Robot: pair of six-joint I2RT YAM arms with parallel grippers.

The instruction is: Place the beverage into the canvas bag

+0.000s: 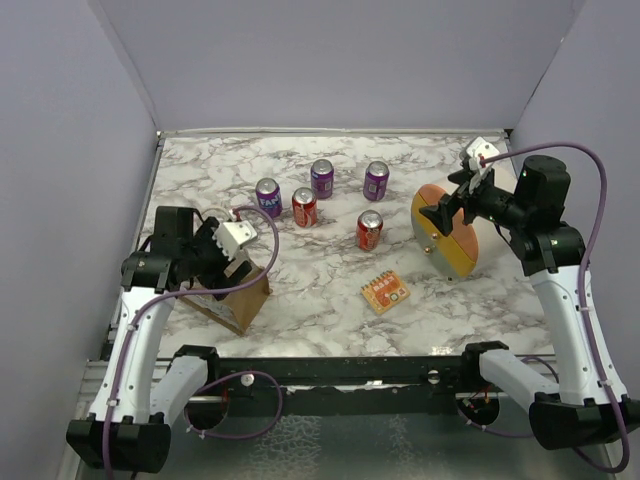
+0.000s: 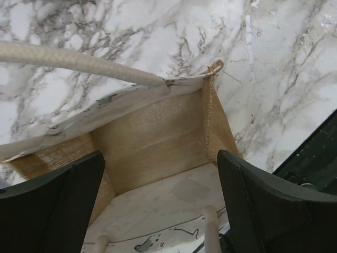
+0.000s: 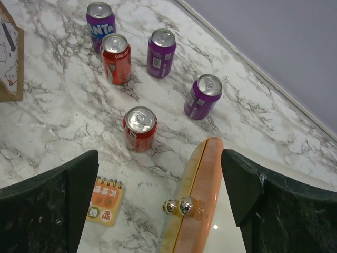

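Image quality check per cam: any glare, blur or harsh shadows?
Top external: even light, soft shadows beside the cans, marble table sharp throughout. Left wrist: canvas bag weave in focus, rope handle and left pincer fingers soft at close range, marble bright at top right. Right wrist: crisp, with glints on the red can lid and glossy orange purse.
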